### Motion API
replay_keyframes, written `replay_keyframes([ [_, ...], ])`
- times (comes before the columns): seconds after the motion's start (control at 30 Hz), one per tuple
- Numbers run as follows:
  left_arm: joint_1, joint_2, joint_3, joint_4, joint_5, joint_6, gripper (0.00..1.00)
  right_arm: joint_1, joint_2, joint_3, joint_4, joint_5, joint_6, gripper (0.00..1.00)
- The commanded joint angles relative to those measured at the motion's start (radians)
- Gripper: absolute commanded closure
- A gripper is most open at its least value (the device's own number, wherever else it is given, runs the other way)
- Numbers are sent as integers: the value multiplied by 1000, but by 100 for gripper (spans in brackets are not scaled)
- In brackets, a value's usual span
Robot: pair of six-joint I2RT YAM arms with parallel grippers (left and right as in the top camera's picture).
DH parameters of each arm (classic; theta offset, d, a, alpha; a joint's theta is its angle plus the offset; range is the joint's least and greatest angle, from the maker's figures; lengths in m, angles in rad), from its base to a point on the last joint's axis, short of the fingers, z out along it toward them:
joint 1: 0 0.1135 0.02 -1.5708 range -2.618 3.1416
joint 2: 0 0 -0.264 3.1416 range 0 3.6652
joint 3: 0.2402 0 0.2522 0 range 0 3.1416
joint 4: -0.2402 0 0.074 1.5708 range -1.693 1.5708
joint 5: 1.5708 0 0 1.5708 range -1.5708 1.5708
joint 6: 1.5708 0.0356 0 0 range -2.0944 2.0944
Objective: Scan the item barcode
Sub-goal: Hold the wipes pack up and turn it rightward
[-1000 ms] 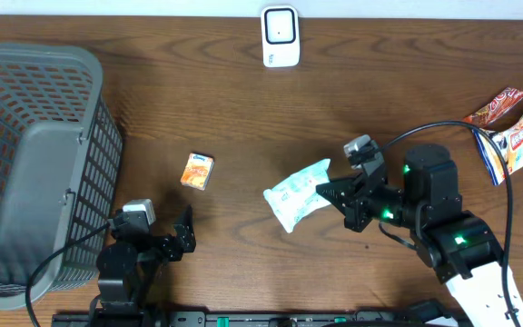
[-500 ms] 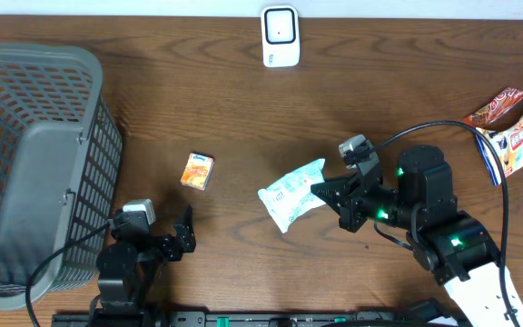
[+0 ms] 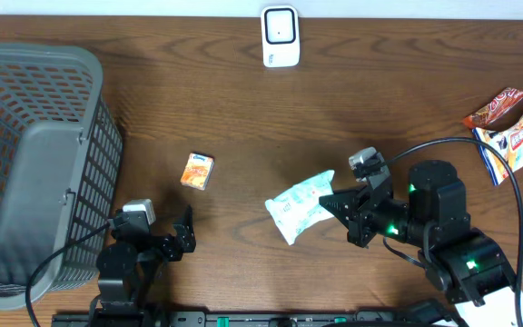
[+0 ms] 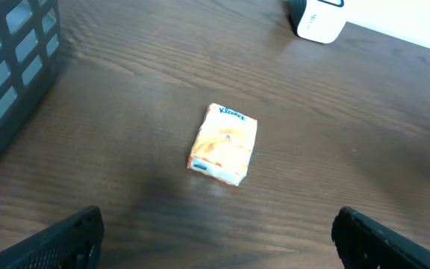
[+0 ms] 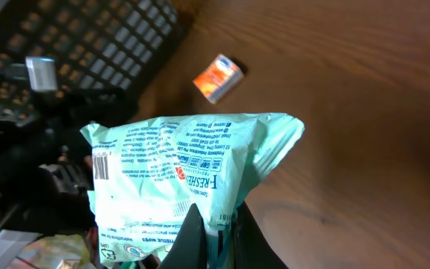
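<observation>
Overhead, task item: the mint-green packet (image 3: 300,204) is held just right of centre, well below the scanner (image 3: 280,36) at the top edge.
Overhead, right gripper: the right gripper (image 3: 339,202) is clamped on the packet's right end.
Overhead, change: over the last second the packet drifted left, then came back right and lower in the frame. It is no nearer the scanner, so I judge this to be re-aiming, not yet the presenting pass.
Overhead, left gripper: the left gripper (image 3: 182,238) sits at lower left, fingers spread wide, holding nothing, unmoved.
Overhead, basket: the grey basket (image 3: 34,154) fills the left edge; nothing shows inside it.
Overhead, others: an orange tissue pack (image 3: 197,170) lies between the basket and the packet, and snack bags (image 3: 514,127) lie at the far right.
Left wrist, fingers: the fingertips (image 4: 73,235) sit in both lower corners, wide apart.
Left wrist, scene: the tissue pack (image 4: 224,143) lies at centre, apart from the fingertips, with the basket wall (image 4: 13,60) upper left and the scanner (image 4: 318,16) at the top.
Right wrist, grip: narrow fingers (image 5: 192,239) at the bottom edge pinch the packet (image 5: 178,179) by its crimped seam.
Right wrist, barcode: the barcode (image 5: 100,163) shows on the packet's left part, facing this camera. It likely needs turning toward the scanner.
Right wrist, background: the tissue pack is upper centre and the basket upper left; the basket's inside is not visible here.
</observation>
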Motion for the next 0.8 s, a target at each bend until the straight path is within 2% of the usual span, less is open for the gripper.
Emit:
replay_keyframes([
  [0.0,-3,-2,-14,-16,9,-10,2,7,-4,7,-8,34,7,99],
  [0.77,-3,-2,-14,-16,9,-10,2,7,1,7,-16,35,7,99],
])
